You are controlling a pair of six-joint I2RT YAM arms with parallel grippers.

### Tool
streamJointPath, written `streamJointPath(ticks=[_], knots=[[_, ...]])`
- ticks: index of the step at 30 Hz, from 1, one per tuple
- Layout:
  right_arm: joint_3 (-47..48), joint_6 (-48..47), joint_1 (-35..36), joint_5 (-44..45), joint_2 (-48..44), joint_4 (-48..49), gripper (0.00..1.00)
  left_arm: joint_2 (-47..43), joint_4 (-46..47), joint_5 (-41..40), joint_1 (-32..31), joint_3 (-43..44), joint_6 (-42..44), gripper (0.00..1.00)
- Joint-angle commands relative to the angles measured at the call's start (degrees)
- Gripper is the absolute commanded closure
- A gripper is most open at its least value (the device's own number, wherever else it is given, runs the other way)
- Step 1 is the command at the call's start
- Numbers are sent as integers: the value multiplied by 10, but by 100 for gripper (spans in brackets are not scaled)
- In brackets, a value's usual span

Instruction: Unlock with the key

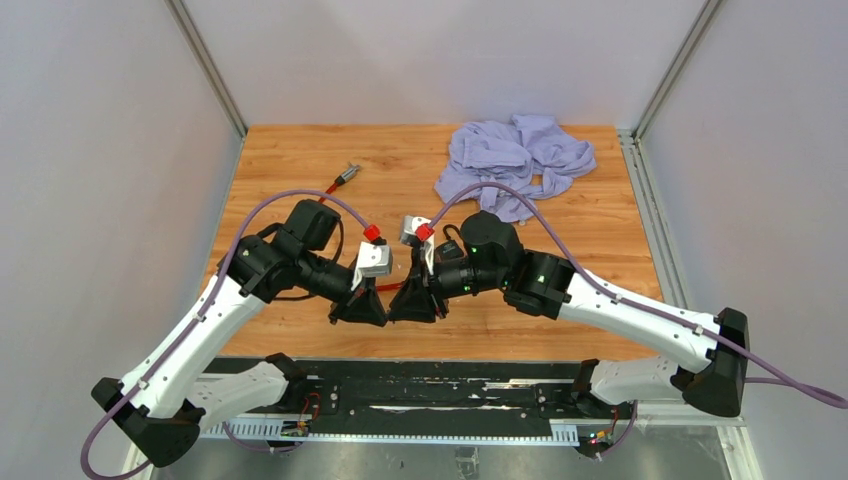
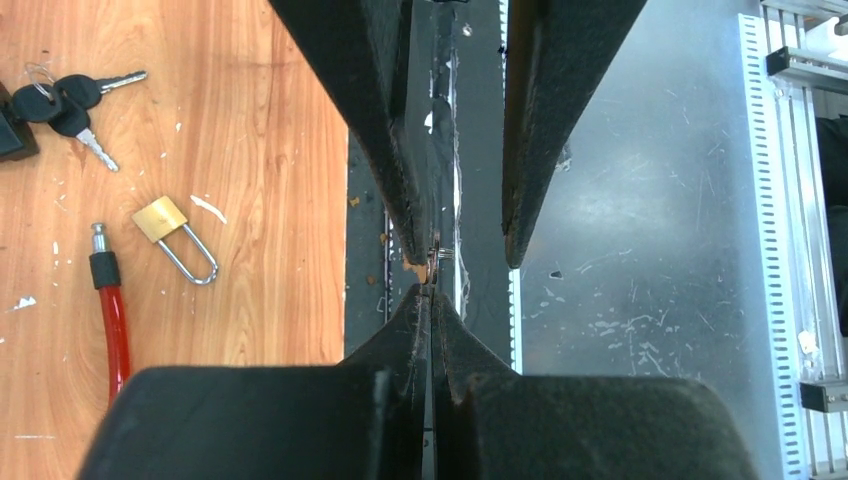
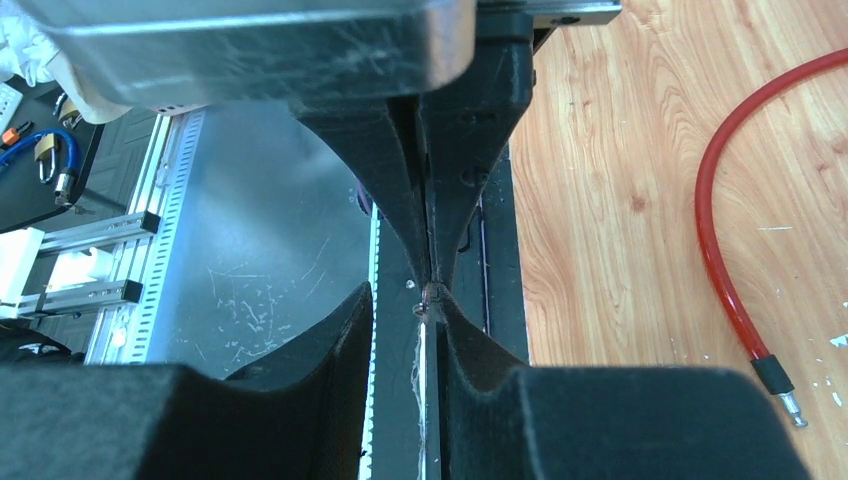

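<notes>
My left gripper (image 2: pixel 431 292) is shut, pinching a tiny brass and metal piece (image 2: pixel 436 262) at its very tips; it looks like a small key on a ring. My right gripper (image 3: pixel 402 296) is open and faces it tip to tip, one finger (image 3: pixel 462 335) touching that piece (image 3: pixel 431 292). Both grippers (image 1: pixel 362 312) (image 1: pixel 412 308) meet over the table's front edge. A brass padlock (image 2: pixel 165 225) with a steel shackle lies on the wood to the left. A bunch of black-headed keys (image 2: pixel 60 100) lies beyond it.
A red cable lock (image 2: pixel 112 315) lies beside the padlock; its cable runs across the table (image 3: pixel 715 250) (image 1: pixel 330 190). A crumpled purple cloth (image 1: pixel 515 160) lies at the back right. The black rail and metal base (image 2: pixel 640 250) lie under the grippers.
</notes>
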Motion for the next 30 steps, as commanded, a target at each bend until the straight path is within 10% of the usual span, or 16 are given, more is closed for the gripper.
streamJointPath(ticks=[1,16,22,30], knots=[[-4,-1,14,7,6,6,73,-1,2,7,-4,22,2,100],[-18,5,17,41,-19,15,99,3,2,-10,-3,51,-1,99],[-75,50,16,92,-71,108,99,-4,1,6,-3,67,-15,54],[-164,117,16,145,-142,257,99,-57,27,24,-3,37,-4,48]])
